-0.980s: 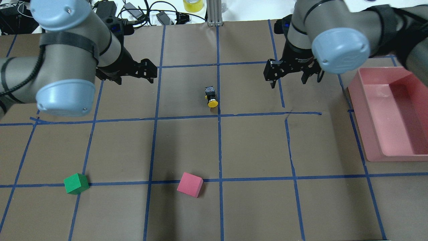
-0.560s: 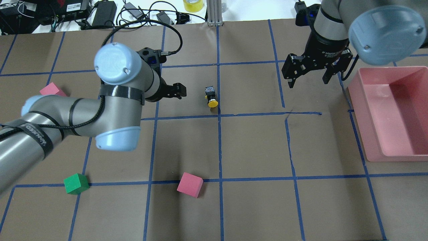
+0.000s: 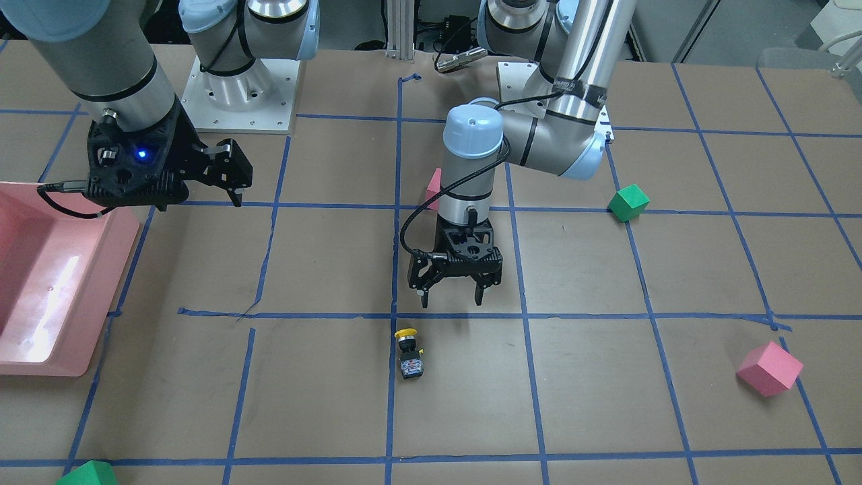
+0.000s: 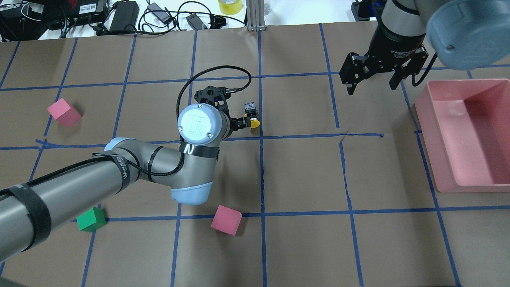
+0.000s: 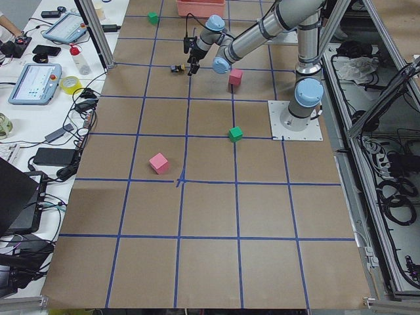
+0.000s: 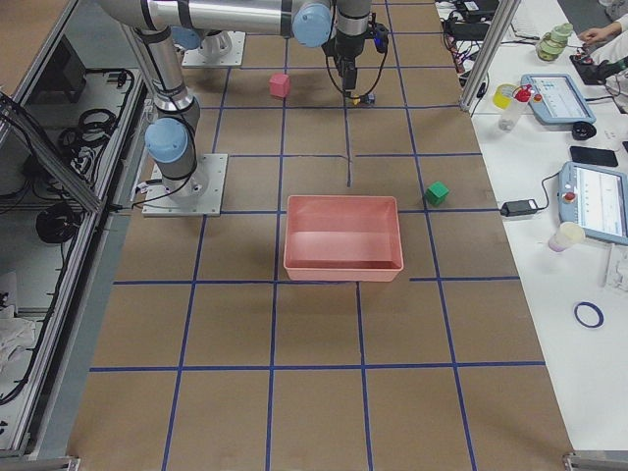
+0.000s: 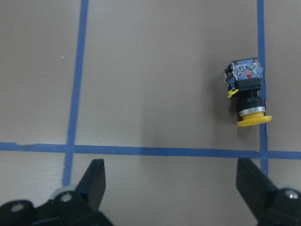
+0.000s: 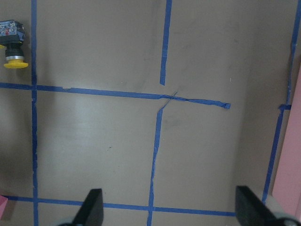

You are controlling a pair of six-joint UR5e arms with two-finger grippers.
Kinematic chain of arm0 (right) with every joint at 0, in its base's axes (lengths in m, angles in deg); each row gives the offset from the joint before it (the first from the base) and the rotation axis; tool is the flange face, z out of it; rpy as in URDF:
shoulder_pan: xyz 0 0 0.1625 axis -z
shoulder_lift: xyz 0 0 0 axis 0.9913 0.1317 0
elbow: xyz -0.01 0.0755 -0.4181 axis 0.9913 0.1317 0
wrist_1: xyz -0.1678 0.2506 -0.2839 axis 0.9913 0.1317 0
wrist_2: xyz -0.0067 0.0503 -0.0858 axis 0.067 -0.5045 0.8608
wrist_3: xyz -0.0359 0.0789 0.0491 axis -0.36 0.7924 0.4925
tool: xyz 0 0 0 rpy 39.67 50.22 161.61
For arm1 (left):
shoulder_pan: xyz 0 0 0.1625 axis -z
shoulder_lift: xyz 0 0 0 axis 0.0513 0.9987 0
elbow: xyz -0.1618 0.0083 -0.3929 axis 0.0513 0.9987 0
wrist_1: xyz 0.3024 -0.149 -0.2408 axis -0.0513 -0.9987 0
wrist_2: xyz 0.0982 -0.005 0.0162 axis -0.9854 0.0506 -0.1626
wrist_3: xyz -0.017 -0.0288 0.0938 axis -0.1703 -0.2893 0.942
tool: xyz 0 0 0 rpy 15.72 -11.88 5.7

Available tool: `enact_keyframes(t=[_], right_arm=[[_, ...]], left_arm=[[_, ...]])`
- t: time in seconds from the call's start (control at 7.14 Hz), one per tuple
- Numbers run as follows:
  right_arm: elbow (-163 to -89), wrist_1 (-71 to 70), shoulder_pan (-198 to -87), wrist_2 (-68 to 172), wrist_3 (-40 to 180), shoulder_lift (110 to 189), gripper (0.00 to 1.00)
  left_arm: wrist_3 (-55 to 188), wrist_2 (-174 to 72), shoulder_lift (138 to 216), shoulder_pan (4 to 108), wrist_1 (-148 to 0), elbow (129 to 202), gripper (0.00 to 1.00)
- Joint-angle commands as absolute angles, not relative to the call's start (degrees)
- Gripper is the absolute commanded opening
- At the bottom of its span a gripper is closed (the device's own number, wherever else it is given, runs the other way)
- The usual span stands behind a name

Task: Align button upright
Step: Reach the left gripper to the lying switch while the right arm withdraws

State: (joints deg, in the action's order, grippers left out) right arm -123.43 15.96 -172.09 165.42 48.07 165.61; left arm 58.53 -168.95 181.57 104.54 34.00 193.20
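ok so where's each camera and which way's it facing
Front-facing: across the table, facing the robot; left gripper near the button.
Overhead: behind the robot, looking forward and down; left arm, right gripper.
Exterior left: table end on robot's left; left arm nearer.
Exterior right: opposite end; right arm nearer.
Left wrist: downward; own gripper tips, button.
Right wrist: downward; own gripper tips, button in corner.
Shared: the button, in both wrist views.
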Motion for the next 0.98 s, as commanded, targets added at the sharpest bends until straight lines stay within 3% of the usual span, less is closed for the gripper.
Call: enact_keyframes(t=[0.0, 0.28, 0.84], right_arm=[[-123.64, 16.01, -172.17, 165.38, 47.72, 165.46, 1.00], [-123.73, 16.01, -172.26, 164.76, 47.81, 165.11, 1.00], [-123.82, 16.18, -172.43, 164.85, 47.55, 164.76, 1.00]], left_arm=[[56.98, -172.67, 189.20, 107.69, 42.33, 190.32, 0.98], [52.60, -175.69, 193.43, 110.26, 42.24, 186.43, 0.99], [52.93, -175.61, 193.37, 110.70, 41.28, 184.58, 1.00]])
